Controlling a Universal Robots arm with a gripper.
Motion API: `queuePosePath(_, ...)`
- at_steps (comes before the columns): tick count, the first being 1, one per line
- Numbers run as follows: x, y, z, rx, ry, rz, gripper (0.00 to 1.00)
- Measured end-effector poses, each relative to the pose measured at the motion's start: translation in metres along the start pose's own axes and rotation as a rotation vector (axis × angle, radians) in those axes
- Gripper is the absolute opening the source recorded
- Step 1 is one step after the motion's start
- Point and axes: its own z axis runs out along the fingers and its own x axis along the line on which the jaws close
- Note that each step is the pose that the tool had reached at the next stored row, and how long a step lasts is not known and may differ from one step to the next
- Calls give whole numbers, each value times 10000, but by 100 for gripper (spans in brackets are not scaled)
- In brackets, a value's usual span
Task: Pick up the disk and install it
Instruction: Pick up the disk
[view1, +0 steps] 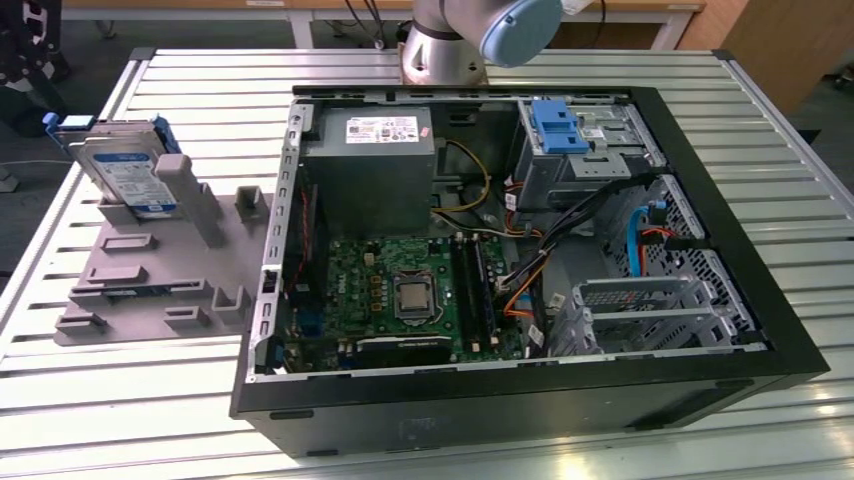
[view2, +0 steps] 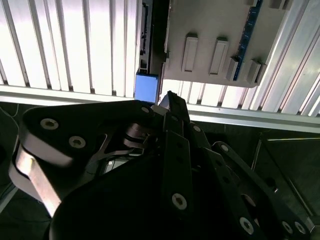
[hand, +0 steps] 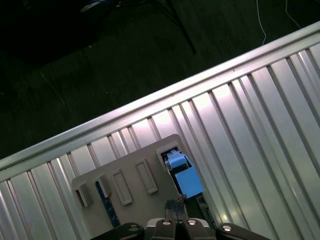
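Observation:
The disk (view1: 127, 172), a silver drive with a white-and-blue label in a blue carrier, stands leaning in a grey holder (view1: 147, 265) on the slatted table, at the exterior view's left. In the first wrist view my gripper (hand: 176, 222) hangs above the holder (hand: 130, 182), close to the disk's blue carrier end (hand: 189, 183). In the second wrist view my gripper (view2: 169, 100) looks shut and empty, just short of the blue carrier corner (view2: 146, 88). The fingertips (hand: 167, 223) sit together with nothing between them.
An open computer case (view1: 747, 300) lies at the table's middle, with a grey power supply (view1: 367, 165), a motherboard (view1: 400, 290), and a metal bay with a blue latch (view1: 554, 125). The arm's base (view1: 447, 45) stands behind the case. The table edge (hand: 150, 107) runs near the holder.

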Motion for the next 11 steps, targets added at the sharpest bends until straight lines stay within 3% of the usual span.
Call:
queuePosePath(3, 0, 0, 1, 0, 6, -176, 11)
queuePosePath(11, 0, 0, 6, -11, 69, -1614, 11)
